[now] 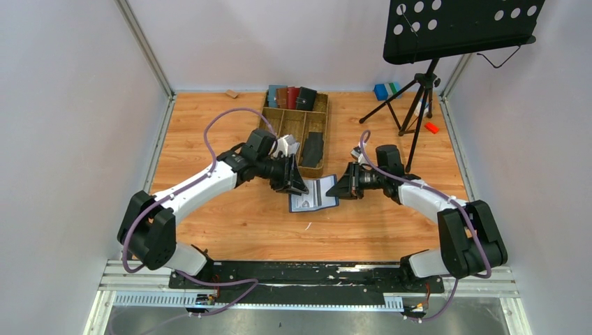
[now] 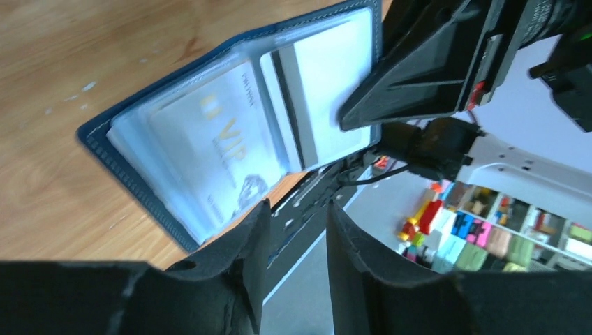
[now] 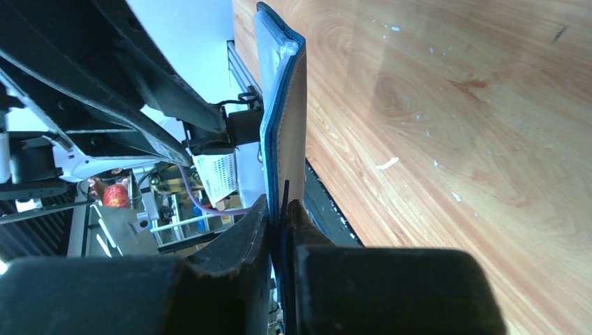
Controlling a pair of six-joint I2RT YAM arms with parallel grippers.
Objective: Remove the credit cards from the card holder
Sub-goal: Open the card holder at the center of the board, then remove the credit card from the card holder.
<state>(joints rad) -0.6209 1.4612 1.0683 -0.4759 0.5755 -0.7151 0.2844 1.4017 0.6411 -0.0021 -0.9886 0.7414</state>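
Note:
The navy-blue card holder [image 1: 313,195] is held open above the wood between my two grippers. In the left wrist view its clear inner pockets [image 2: 230,118] hold credit cards: a pale gold VIP card [image 2: 209,139] and a white card with a dark stripe [image 2: 324,84]. My right gripper [image 1: 341,188] is shut on the holder's right edge; in the right wrist view [image 3: 279,202] the holder [image 3: 285,118] stands edge-on between its jaws. My left gripper [image 1: 296,184] is open and empty at the holder's left side [image 2: 299,204], with its fingers just past the near edge.
A wooden divided tray [image 1: 280,124] stands behind, with teal, brown, red and black holders [image 1: 291,96] at its far end and a dark holder [image 1: 313,148] inside. A music-stand tripod [image 1: 417,98], blue block [image 1: 381,91] and red block [image 1: 431,127] are back right.

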